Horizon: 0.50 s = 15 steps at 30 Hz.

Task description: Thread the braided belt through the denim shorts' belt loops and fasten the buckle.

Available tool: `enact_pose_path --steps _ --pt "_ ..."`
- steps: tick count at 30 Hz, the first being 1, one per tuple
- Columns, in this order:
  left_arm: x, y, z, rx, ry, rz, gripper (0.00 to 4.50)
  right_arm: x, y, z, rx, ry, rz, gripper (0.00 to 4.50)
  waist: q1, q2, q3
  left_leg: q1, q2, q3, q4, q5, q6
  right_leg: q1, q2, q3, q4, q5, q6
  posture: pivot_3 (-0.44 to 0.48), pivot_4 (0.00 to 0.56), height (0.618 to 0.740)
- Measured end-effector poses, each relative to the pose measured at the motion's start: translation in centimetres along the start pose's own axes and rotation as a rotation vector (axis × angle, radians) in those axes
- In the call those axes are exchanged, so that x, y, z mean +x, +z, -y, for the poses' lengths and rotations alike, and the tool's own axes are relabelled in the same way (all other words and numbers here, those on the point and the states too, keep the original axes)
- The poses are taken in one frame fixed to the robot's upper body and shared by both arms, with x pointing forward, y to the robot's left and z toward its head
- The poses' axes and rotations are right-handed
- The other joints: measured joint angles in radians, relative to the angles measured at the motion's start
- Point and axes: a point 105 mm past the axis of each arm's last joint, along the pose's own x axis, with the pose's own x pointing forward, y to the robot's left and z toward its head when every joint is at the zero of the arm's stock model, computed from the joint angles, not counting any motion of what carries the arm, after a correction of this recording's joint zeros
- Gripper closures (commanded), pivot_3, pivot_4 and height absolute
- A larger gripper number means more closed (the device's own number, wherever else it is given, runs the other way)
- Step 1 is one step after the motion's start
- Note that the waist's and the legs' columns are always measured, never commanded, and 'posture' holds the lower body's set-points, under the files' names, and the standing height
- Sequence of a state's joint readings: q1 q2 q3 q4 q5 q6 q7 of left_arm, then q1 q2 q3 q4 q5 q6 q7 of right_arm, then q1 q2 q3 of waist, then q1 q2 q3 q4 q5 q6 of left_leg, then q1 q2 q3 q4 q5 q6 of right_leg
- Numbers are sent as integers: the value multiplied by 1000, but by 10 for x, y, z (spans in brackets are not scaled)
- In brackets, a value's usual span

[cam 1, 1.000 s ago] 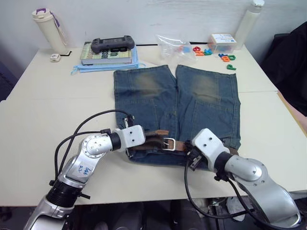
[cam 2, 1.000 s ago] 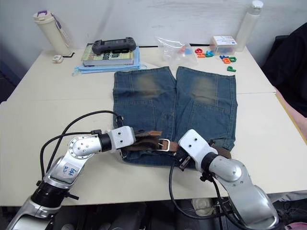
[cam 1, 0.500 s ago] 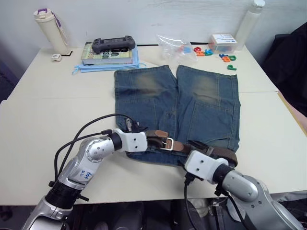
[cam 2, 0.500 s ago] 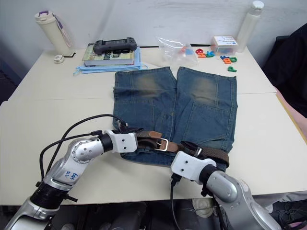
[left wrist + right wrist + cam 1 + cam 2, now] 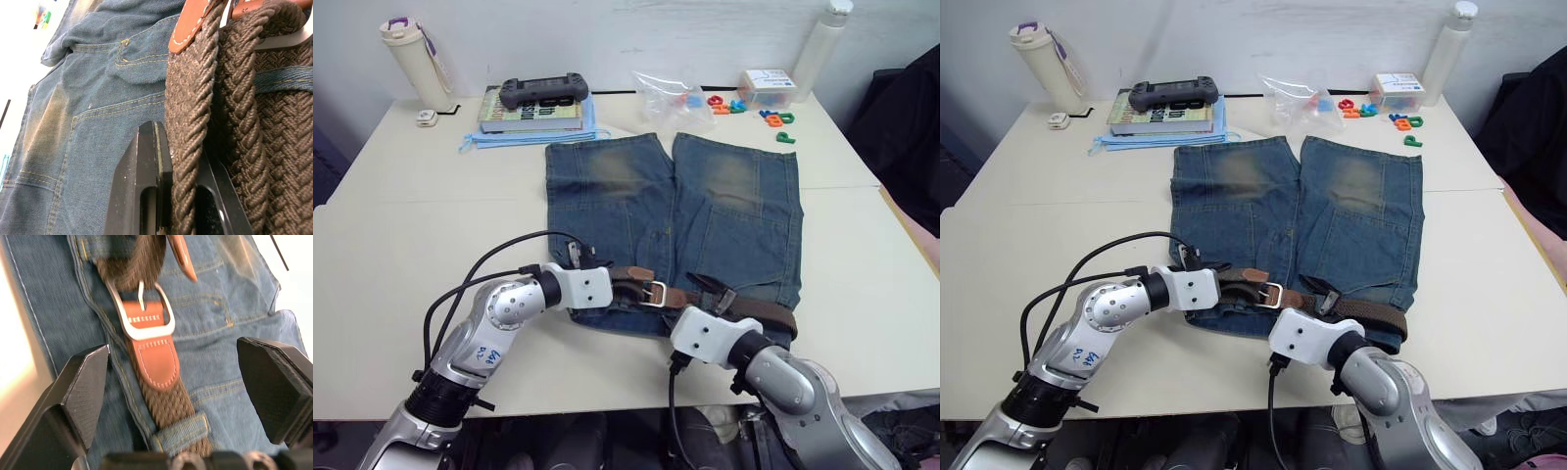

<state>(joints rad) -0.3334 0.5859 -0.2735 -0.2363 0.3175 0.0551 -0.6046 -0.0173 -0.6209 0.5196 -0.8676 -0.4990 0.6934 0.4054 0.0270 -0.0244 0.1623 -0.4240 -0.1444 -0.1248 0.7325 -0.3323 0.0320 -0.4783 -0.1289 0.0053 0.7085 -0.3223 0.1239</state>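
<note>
The shorts point(image 5: 675, 220) lie flat on the table point(image 5: 401, 235), waistband toward the robot, with the belt point(image 5: 744, 308) along it, passing under at least one loop point(image 5: 182, 432). The left gripper point(image 5: 168, 186) pinches the braided strap beside the buckle point(image 5: 654, 293), probably to keep it taut. The right gripper point(image 5: 181, 382) hovers over the buckle, fingers spread wide and empty, seemingly ready to work the fastening.

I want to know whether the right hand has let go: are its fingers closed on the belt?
No, in the right wrist view the right hand is spread wide, with the braided belt lying untouched between its fingers.
</note>
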Motion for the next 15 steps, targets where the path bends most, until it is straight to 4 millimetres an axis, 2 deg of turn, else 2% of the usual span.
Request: enact_pose_path --steps 5,13,15 --pt "1 0 0 -9 1 -2 4500 8 -3 2 -75 -25 -36 60 0 0 0 0 0 0 0 0 0 0 0 0 1 0 0 0 150 659" --pt "2 1 1 -22 4 0 4500 12 -2 -3 -93 -47 -59 60 1 0 0 0 0 0 1 0 0 -1 0 0 2 0 -1 0 150 659" --pt "2 1 1 -24 4 0 4500 11 -3 -5 -91 -45 -71 584 1 0 0 0 0 0 1 0 0 -1 0 0 2 0 -1 0 150 659"
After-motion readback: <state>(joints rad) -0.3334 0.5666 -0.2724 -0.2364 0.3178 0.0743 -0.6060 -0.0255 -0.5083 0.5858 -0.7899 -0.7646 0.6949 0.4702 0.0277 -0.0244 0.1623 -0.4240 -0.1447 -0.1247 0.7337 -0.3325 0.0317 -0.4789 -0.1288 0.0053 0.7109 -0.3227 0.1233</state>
